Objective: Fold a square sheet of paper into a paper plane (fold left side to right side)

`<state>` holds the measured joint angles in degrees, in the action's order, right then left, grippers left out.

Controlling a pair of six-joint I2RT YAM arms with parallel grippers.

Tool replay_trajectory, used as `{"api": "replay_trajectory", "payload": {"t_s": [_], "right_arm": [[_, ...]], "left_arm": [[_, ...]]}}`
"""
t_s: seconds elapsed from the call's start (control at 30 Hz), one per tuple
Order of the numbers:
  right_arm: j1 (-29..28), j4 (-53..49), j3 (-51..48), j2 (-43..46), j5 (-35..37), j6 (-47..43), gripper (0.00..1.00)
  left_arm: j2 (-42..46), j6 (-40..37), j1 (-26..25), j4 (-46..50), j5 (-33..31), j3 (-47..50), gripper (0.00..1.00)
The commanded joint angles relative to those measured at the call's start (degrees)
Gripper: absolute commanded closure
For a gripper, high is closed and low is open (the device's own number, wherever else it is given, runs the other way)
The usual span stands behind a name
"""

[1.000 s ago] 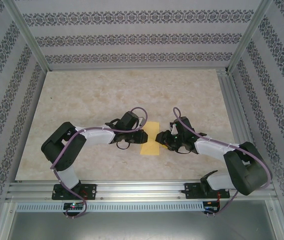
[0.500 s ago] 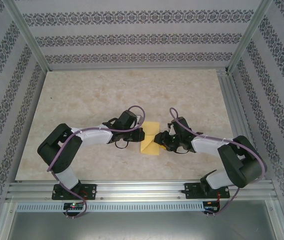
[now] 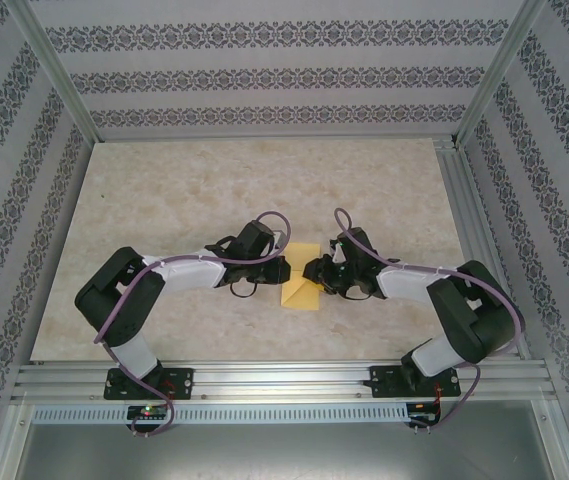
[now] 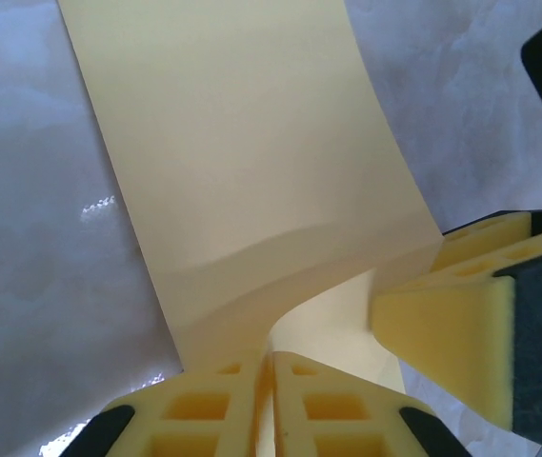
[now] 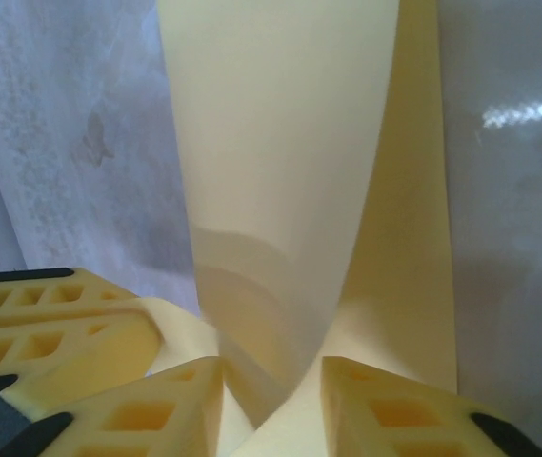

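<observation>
My left hand [image 4: 269,367] pinches the curled paper sheet [image 4: 242,162]. Right hand [image 5: 271,373] straddles the fold; can't tell if gripping.

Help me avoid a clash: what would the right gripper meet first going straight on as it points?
Likely the thin yellow-orange paper sheet between the right gripper's fingers, then the left gripper; depth unclear.
</observation>
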<state>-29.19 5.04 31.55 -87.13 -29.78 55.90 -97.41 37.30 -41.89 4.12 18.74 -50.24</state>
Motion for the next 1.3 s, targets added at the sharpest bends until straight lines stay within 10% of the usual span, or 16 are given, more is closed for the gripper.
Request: {"api": "replay_trajectory", "payload": {"t_s": [0.0,0.23,0.47,0.8,1.27], "right_arm": [[-0.78,2.26,1.92,-1.06,-1.59,1.54,0.75],[-0.53,1.20,2.37,1.11,-2.12,0.68,0.95],[3.18,1.20,3.30,9.35,-3.70,-3.92,1.00],[9.68,2.44,13.71,22.73,-11.50,-6.91,0.99],[2.86,3.09,26.55,19.38,-14.89,-6.06,0.98]], "left_arm": [[1.08,-0.96,0.76,-0.85,-0.39,1.22,0.82],[12.09,0.23,4.99,-0.67,-1.56,7.08,0.53],[30.50,7.50,11.32,-2.99,4.04,14.60,0.00],[37.82,26.22,13.23,-25.31,14.81,17.00,0.00],[31.75,30.70,12.18,-35.64,23.35,2.97,0.11]]}}
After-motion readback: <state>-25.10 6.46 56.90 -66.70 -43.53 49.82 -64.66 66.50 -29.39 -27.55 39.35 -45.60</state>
